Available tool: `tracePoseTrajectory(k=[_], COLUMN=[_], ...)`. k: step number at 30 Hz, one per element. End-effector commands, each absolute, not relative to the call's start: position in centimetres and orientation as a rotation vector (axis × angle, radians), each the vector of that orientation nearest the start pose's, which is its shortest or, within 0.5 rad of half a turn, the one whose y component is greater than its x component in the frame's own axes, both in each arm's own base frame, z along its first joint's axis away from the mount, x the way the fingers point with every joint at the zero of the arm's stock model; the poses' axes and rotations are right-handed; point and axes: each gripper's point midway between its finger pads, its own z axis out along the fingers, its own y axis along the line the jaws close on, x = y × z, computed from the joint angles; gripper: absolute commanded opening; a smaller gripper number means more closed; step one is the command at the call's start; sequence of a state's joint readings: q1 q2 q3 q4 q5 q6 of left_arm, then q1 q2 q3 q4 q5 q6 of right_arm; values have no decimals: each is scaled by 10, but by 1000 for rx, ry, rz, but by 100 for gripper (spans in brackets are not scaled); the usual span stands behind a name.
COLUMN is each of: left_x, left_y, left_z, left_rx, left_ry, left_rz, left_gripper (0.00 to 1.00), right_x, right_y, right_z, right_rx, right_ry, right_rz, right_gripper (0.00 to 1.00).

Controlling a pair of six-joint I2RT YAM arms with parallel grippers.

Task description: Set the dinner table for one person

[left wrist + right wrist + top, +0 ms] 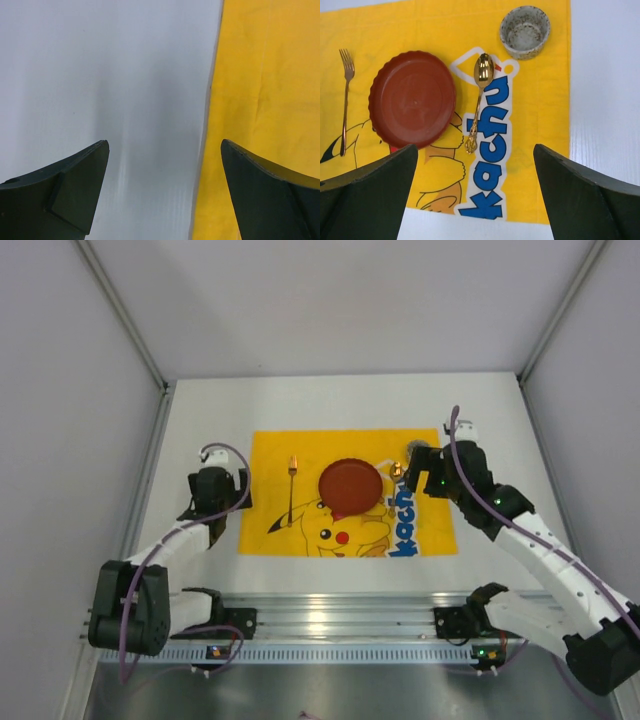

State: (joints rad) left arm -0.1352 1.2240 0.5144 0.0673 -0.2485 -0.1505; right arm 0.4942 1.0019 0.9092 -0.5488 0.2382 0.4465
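From above, the large plain white rectangular tabletop [200,410] lay beneath everything, with its ribbed aluminium rail [340,615] nearest the arms. A yellow printed cloth mat [275,445] sat mid-table, carrying a round red plate [351,485] and a slim copper-coloured fork [292,490] to the left of the plate.

At the left wrist, the left gripper [164,150] hung over the mat's edge, jaws wide apart (nothing between them).

At the right wrist, the right gripper [475,155] stood equally spread and empty. A gold spoon [479,100] lay just right of the plate, and a speckled ceramic cup [525,31] stood near the mat's corner.
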Motion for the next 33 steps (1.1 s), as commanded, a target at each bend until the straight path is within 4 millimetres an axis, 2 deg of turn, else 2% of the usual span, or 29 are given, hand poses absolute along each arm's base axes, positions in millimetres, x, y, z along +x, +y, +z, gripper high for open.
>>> tracePoseTrajectory(k=[1, 2, 3, 4, 5, 6, 8, 9, 11, 12, 17, 19, 22, 23, 24, 25, 26, 27, 28, 29, 33], left_x=[349, 346, 344, 341, 339, 345, 351, 358, 369, 380, 408, 407, 402, 398, 391, 388, 387, 391, 395, 394, 393], left_y=[-10, -10, -9, -5, -4, -4, -9, -13, -10, -8, -7, -3, -11, -14, -14, -14, -14, -12, -11, -11, -10], left_z=[118, 116, 112, 107, 94, 102, 94, 98, 88, 96, 89, 85, 85, 83, 94, 94, 91, 74, 84, 85, 84], left_rx=[-40, -30, -34, -48, -44, -49, -21, -10, -14, -20, -16, -19, 0, 17, 21, 27, 18, 5, 2, 9, 4], left_ry=[1834, 1815, 1805, 1777, 1805, 1769, 1800, 1786, 1818, 1803, 1795, 1764, 1789, 1772, 1673, 1642, 1664, 1776, 1740, 1712, 1720], left_rz=[81, 78, 79, 85, 82, 80, 48, 31, 35, 34, -28, -20, -67, -76, -79, -74, -77, -70, -67, -61, -56], left_gripper=[99, 99, 99, 99, 99, 99, 99, 99, 98, 99, 99, 99, 98, 99, 98, 98, 98, 98, 98, 99, 98], right_x=[295, 292, 291, 291, 289, 289, 289, 288, 288, 288, 289, 289, 289, 288, 287, 288, 285, 285, 285, 283, 285], right_y=[117, 113, 112, 109, 108, 107, 109, 111, 113, 116, 118, 117, 113, 110, 108, 101, 97, 94, 92, 87, 62], right_z=[228, 215, 226, 225, 221, 220, 212, 210, 202, 201, 200, 199, 199, 194, 191, 188, 174, 171, 167, 157, 145], right_rx=[177, 166, 169, 170, 160, 167, 164, 161, 172, 164, 152, 143, 139, 158, 177, 214, 234, 236, 215, 187, 260], right_ry=[1929, 1927, 1871, 1859, 1857, 1857, 1874, 1884, 1911, 1919, 1917, 1916, 1909, 1916, 1916, 1909, 1929, 1920, 1919, 1930, 1886], right_rz=[327, 307, 324, 317, 312, 310, 315, 323, 333, 345, 349, 340, 318, 308, 298, 268, 253, 236, 215, 173, 35], right_gripper=[100, 100, 100, 100, 100, 100, 100, 100, 100, 100, 100, 100, 100, 100, 100, 100, 100, 100, 100, 100, 100])
